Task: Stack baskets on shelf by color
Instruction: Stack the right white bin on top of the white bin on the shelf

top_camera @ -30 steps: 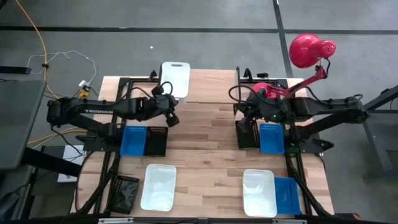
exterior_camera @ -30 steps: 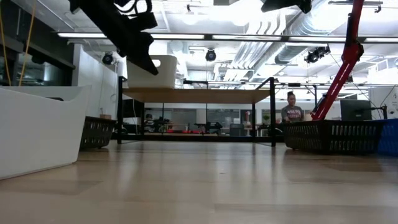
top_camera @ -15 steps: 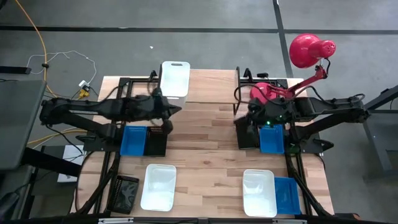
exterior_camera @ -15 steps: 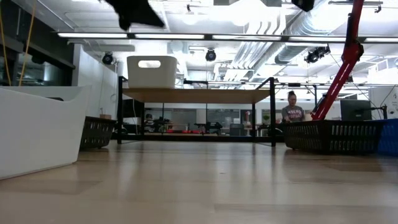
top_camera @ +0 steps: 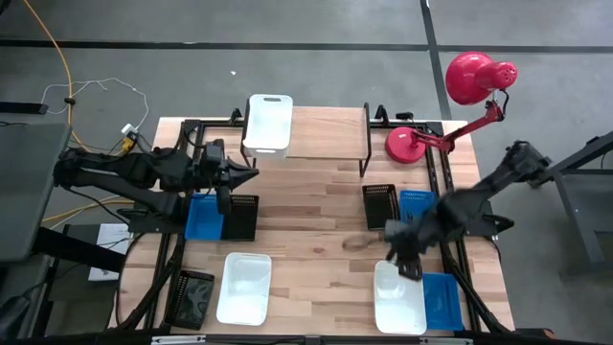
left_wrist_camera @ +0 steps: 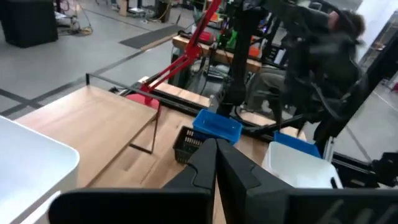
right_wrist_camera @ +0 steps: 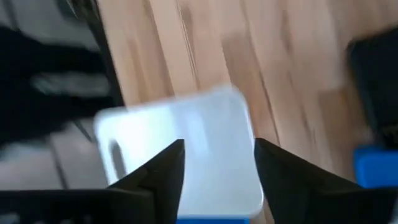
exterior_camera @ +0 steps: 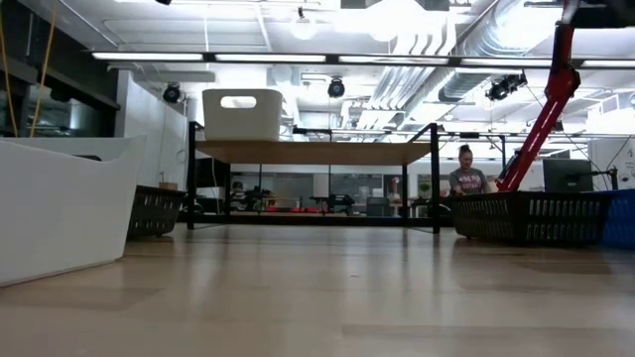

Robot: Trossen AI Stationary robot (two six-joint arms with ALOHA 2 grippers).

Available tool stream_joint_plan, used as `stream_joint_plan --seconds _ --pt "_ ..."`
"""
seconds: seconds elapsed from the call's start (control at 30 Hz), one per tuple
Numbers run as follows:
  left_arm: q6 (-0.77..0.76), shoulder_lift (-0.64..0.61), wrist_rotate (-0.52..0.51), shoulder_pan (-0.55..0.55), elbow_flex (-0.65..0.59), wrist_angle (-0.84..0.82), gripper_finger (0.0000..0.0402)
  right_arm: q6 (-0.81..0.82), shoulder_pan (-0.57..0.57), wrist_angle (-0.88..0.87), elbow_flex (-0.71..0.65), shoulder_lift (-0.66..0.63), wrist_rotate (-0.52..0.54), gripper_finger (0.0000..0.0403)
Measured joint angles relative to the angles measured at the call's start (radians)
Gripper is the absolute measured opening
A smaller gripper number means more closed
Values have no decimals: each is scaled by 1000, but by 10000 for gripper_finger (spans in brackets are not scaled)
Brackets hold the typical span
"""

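Note:
The shelf (top_camera: 326, 134) stands at the table's far middle, with one white basket (top_camera: 268, 123) on its left end. My left gripper (top_camera: 241, 175) hangs shut over the table's left side, above a blue basket (top_camera: 204, 216) and a black basket (top_camera: 240, 216). My right gripper (right_wrist_camera: 217, 174) is open and points down over the near-right white basket (right_wrist_camera: 186, 149), touching nothing. That white basket (top_camera: 399, 297) lies on the table beside a blue basket (top_camera: 442, 299). Another white basket (top_camera: 244, 287) lies at the near left.
A black basket (top_camera: 380, 204) and a blue basket (top_camera: 417, 203) sit on the right side behind my right arm. A red desk lamp (top_camera: 450, 96) stands at the far right corner. A dark basket (top_camera: 196, 297) lies inside the near left edge. Bare wood lies in the middle.
My left gripper has risen and drawn back from the shelf toward the table's left edge. My right gripper has swung quickly from above the far-right black and blue baskets toward the near edge, ending over the near-right white basket.

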Motion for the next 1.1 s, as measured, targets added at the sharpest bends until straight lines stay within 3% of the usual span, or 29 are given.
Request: stream_joint_plan --seconds 0.3,0.5,0.87,1.0,1.1 --pt "15 -2 -9 0 0 -1 0 107 178 18 -92 153 56 206" --pt "12 -1 -8 0 0 -1 0 112 175 24 -140 192 162 206" --pt "18 -8 -8 0 0 34 0 9 162 219 -255 255 118 203" --pt "53 -18 10 0 19 64 0 5 144 242 -283 275 99 160" --pt "96 -25 11 0 63 80 0 1 124 248 -283 270 95 82"
